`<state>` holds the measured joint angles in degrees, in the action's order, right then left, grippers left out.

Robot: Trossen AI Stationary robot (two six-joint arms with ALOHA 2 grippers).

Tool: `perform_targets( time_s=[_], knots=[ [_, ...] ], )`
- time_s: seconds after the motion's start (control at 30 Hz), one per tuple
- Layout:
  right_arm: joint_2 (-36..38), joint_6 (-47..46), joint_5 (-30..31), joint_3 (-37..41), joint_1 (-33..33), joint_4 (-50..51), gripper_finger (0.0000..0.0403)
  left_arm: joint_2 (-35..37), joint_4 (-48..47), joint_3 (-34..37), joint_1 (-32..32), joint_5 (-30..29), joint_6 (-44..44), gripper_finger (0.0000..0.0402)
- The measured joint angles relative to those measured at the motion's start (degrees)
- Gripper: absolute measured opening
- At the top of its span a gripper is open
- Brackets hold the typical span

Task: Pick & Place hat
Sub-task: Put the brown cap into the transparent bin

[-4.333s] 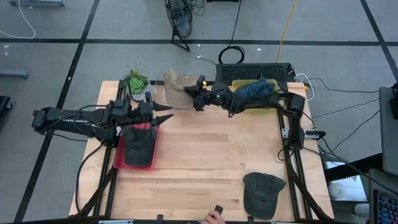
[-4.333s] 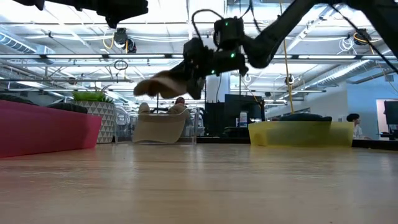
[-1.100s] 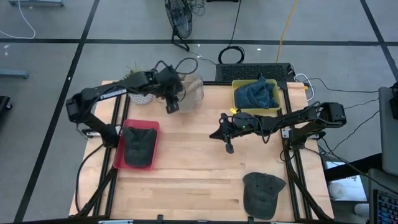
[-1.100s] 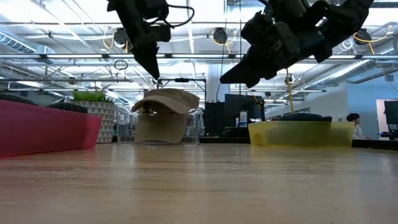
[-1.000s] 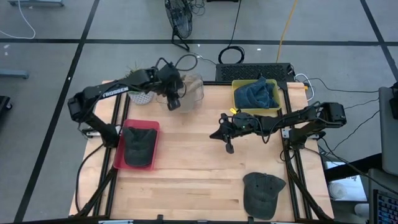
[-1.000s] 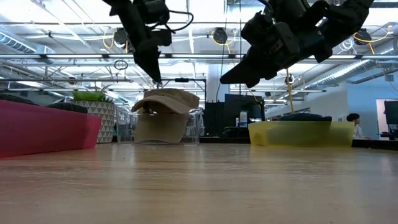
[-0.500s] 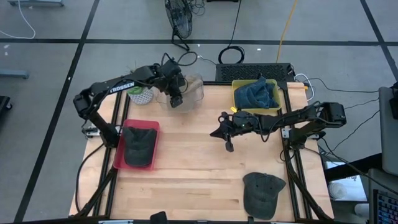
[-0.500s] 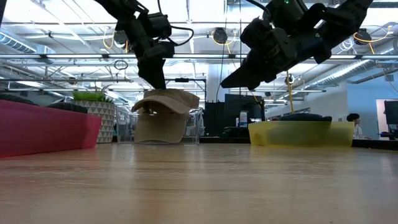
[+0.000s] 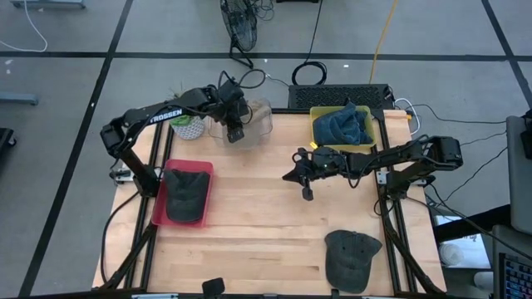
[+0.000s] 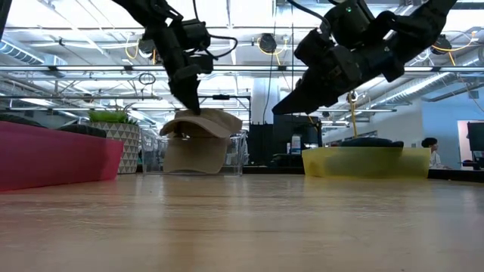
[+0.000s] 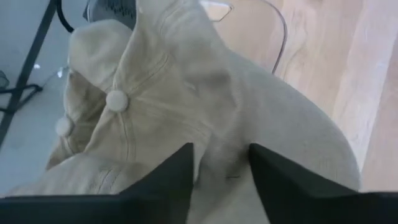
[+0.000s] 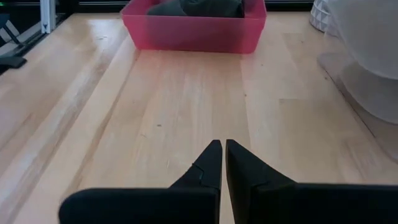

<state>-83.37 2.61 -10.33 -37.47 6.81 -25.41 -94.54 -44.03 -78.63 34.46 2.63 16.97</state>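
I've got the left gripper (image 11: pixel 219 163) right down on the tan hat (image 11: pixel 205 93), which sits in the clear open bin at the table's far edge; the fingers stand apart with a fold of cloth rising between them, though I can't say they're pinching it yet. This hat looks light and floppy, soft cotton that creases under the tips, so I judge a pinch on the crown near the button, just ahead of the fingers, is the safest hold; the brim would probably be stiffer but slide. The right gripper (image 12: pixel 222 163) hangs closed over bare wood mid-table, well off to the side. Below and nearer me sits the red bin (image 9: pixel 158 199) with a dark cap inside; the wooden table (image 10: pixel 242 227) looks smooth and flat, open workshop beyond.
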Motion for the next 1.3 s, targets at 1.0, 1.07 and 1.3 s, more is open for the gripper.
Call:
perform_targets(
  time_s=[1.0, 1.07, 1.3],
  knots=[
    [0.0, 1.1, 3.2, 0.2, 0.7, 0.0, 0.0, 7.9, 6.4, 0.7, -9.9, -23.4, 0.5, 0.0011],
    [0.0, 1.1, 3.2, 0.2, 0.7, 0.0, 0.0, 7.9, 8.1, 2.7, -10.7, -25.3, 1.7, 0.001],
    [0.0, 1.2, 3.1, 0.2, 0.7, 0.5, 0.0, 7.9, 21.3, 15.9, -10.4, -32.1, 2.9, 0.0013]
  ],
)
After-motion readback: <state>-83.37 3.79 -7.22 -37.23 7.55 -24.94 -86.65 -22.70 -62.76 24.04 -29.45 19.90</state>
